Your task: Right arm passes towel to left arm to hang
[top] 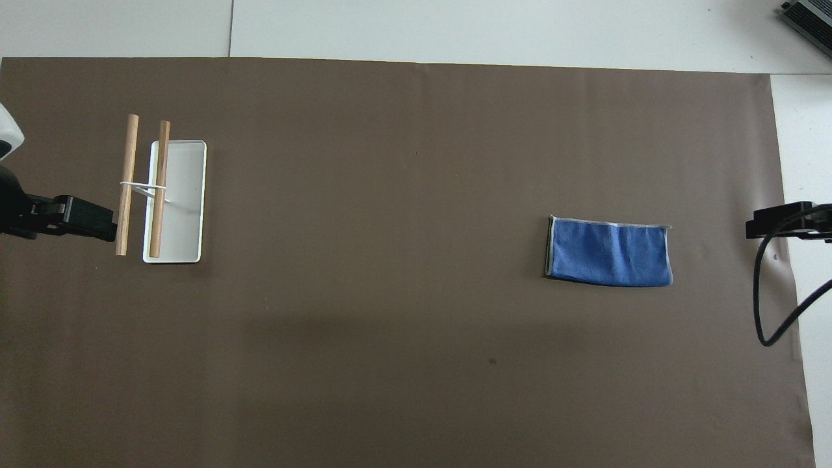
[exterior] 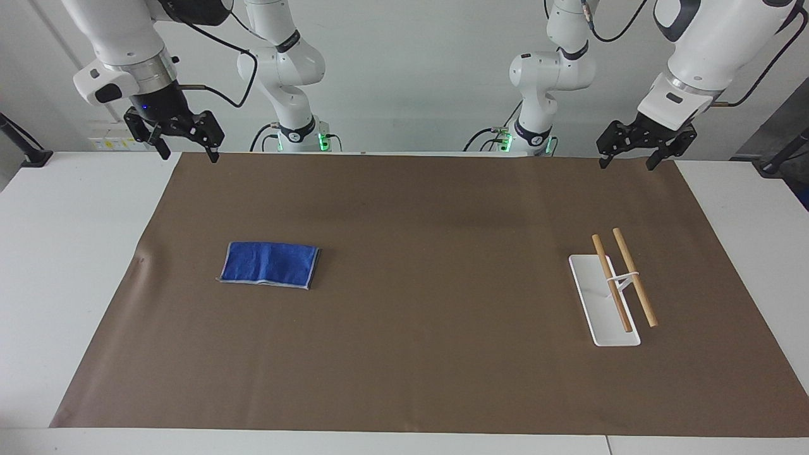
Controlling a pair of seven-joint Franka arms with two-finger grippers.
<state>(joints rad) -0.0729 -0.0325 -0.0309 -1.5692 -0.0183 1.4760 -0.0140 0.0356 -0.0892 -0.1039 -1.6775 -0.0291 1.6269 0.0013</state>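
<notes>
The blue folded towel (exterior: 268, 265) lies flat on the brown mat toward the right arm's end of the table; it also shows in the overhead view (top: 610, 252). My right gripper (exterior: 188, 156) is open and empty, raised over the mat's right end, apart from the towel; one finger (top: 780, 220) shows in the overhead view. My left gripper (exterior: 626, 163) is open and empty, raised over the mat's left end, where it waits; only its edge (top: 78, 218) shows in the overhead view beside the rack.
A towel rack (exterior: 613, 291) with two wooden rods on a white tray base stands toward the left arm's end; it also shows in the overhead view (top: 162, 192). The brown mat (exterior: 430, 354) covers most of the white table.
</notes>
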